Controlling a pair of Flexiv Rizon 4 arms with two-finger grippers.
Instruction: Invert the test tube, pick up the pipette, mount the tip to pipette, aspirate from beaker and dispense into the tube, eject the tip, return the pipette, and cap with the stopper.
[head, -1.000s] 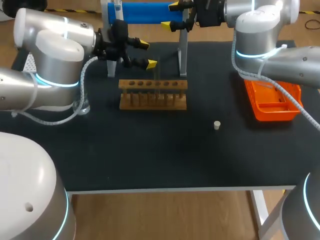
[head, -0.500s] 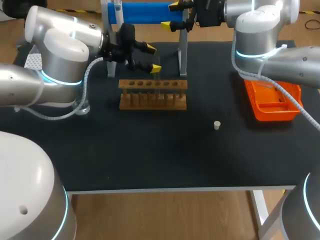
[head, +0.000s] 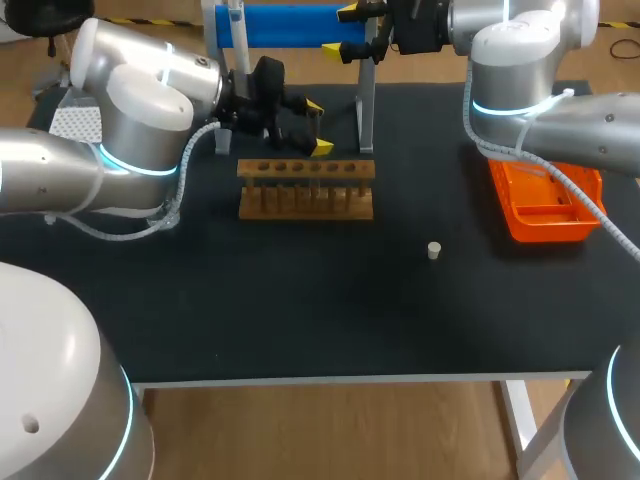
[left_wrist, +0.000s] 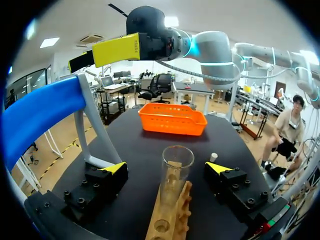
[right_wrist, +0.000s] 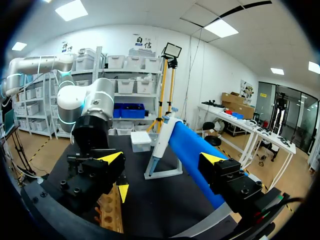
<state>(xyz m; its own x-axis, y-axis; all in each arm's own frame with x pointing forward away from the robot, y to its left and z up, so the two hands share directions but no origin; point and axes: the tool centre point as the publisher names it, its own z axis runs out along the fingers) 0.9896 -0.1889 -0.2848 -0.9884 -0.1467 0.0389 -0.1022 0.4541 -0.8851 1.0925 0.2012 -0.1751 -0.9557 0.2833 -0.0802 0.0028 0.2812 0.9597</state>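
Note:
A clear test tube (left_wrist: 175, 175) stands upright in the wooden rack (left_wrist: 170, 222), its round rim uppermost. My left gripper (left_wrist: 166, 168) is open with the tube between its yellow-tipped fingers, and neither finger touches the glass. In the head view this gripper (head: 316, 126) hovers over the rack (head: 305, 188) near its middle holes. The pipette (right_wrist: 161, 141) hangs on the blue-barred stand (right_wrist: 192, 150) just ahead of my open, empty right gripper (right_wrist: 162, 159). From overhead, the right gripper (head: 343, 30) is at the stand's right end. The small stopper (head: 434, 250) lies on the mat.
An orange tray (head: 545, 200) sits at the right of the black table, under my right arm. A glass beaker (head: 166, 212) is mostly hidden behind my left arm. The stand's legs (head: 366, 110) rise right behind the rack.
My left gripper has moved right along the back of the rack, still open, and now straddles the tube. The right arm has not moved.

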